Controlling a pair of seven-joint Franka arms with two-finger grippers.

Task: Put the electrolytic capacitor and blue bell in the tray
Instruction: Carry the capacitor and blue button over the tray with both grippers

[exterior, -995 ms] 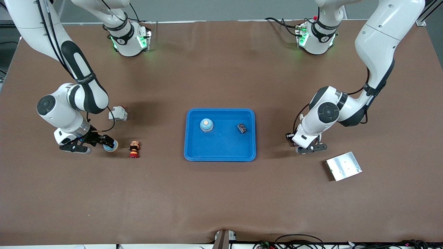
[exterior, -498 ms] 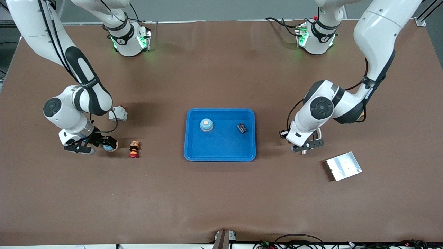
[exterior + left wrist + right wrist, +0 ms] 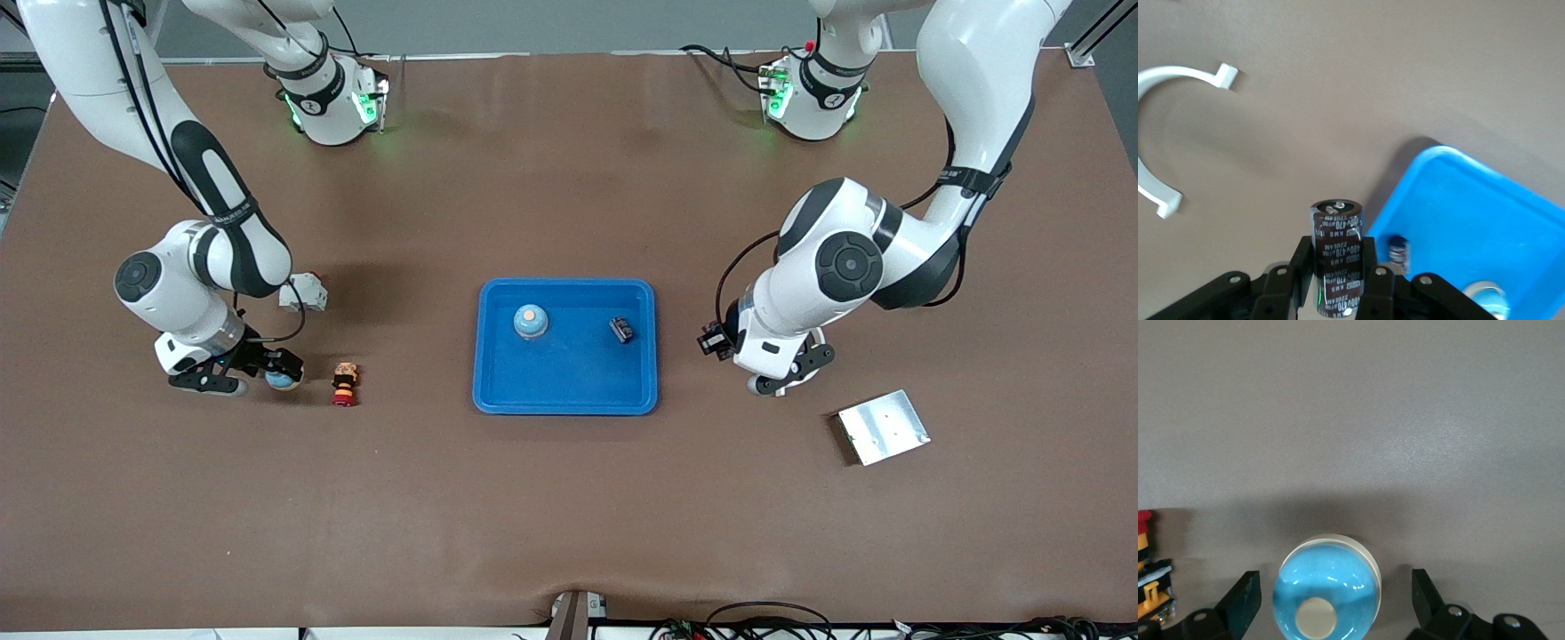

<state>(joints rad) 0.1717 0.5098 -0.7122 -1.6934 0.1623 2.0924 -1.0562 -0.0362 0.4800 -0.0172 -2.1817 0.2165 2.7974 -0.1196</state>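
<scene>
Capacitor [image 3: 1336,257] clamped in left hand [image 3: 775,378] beside tray [image 3: 498,391]; may slip. Right hand [image 3: 1331,603] spread around bell [image 3: 1327,588]; dome may squirt out.

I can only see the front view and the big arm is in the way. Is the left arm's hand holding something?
Observer: Yes. The left wrist view shows the left gripper shut on a dark brown electrolytic capacitor, upright between its fingers.
Operator: Is it over the tray?
Observer: Not yet. It is over the brown table, beside a corner of the blue tray.
Operator: Has the other hand grabbed the blue bell?
Observer: No. The right gripper is open. Its fingers stand on either side of the blue bell with gaps, and the bell sits on the table.
</scene>
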